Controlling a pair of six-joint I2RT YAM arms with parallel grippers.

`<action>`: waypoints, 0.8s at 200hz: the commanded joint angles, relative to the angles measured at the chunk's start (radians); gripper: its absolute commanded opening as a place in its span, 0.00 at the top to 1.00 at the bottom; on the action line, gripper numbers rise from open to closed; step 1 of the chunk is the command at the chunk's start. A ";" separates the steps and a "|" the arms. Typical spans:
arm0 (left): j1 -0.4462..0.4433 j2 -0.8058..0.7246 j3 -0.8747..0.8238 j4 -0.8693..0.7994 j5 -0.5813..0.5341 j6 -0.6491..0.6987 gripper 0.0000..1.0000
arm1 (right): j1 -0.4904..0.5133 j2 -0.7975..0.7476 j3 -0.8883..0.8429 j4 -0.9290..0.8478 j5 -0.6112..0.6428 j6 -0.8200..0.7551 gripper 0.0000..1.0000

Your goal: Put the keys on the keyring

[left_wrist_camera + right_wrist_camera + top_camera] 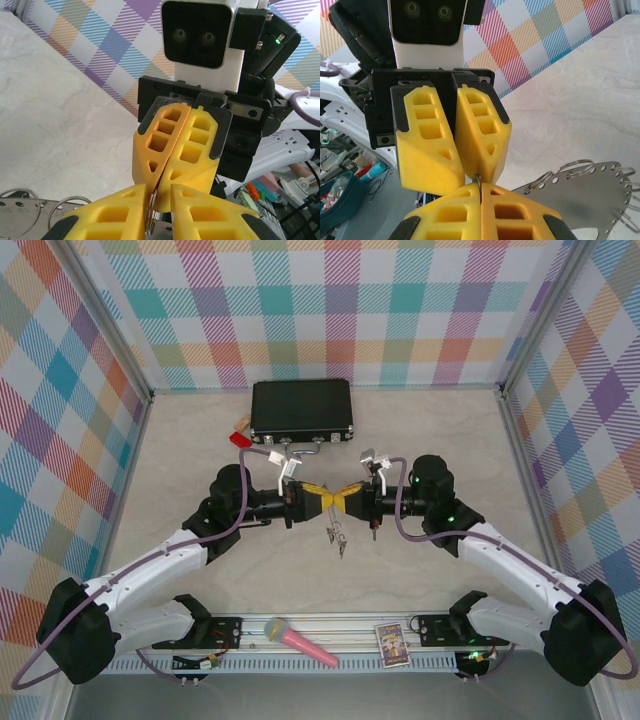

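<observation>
Directly beneath meeting left gripper (326, 500), right gripper (343, 498) tips, keyring (337, 535) hangs.

Pastel plaid walls (330, 310) rise beyond the left gripper (326, 498) and right gripper (345, 497) and on both sides of them; beneath them lies a pale marbled tabletop (180, 460), evenly lit.

The left arm (150, 575) and right arm (520, 575) are clad in white shells with black joints. A purple cable (244, 495) is looped along each. Hollow yellow plastic fingers (480, 130) are fitted in black mounts.
</observation>
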 commanded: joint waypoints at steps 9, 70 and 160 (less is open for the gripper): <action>-0.005 -0.014 -0.040 0.164 0.004 -0.070 0.80 | 0.000 -0.002 -0.015 0.097 0.019 0.050 1.00; -0.004 -0.044 -0.060 0.135 -0.034 -0.049 0.73 | -0.008 -0.024 -0.034 0.116 0.040 0.063 1.00; -0.002 -0.013 -0.059 0.147 -0.021 -0.080 0.70 | -0.015 -0.036 -0.044 0.128 0.045 0.067 1.00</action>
